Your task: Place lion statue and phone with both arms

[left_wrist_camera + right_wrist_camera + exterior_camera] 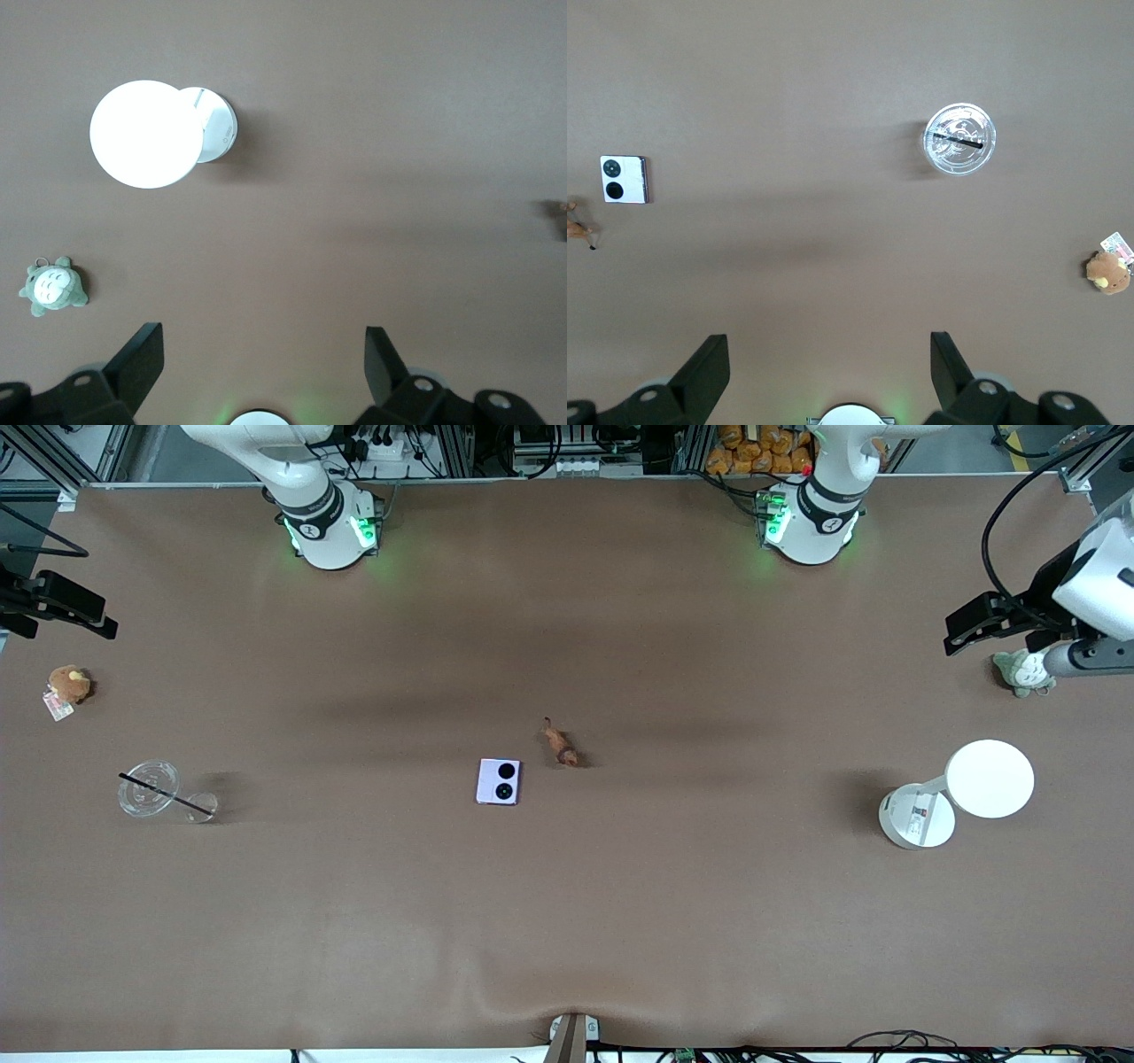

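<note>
The lion statue [560,744], a tiny reddish-brown figurine, lies near the middle of the table. It also shows at the edge of the right wrist view as the lion statue [578,228]. The phone [498,781], pale lavender with two black camera circles, lies flat beside it, slightly nearer the front camera. The right wrist view shows the phone [624,180] too. My left gripper [952,633] hangs open over the left arm's end of the table, its jaws wide apart around nothing [264,354]. My right gripper [97,620] hangs open and empty over the right arm's end [830,354].
A white round-topped stand [966,788] and a grey-green plush [1023,673] sit at the left arm's end. At the right arm's end lie a brown plush with a tag [69,686] and a clear cup with a black straw [151,788].
</note>
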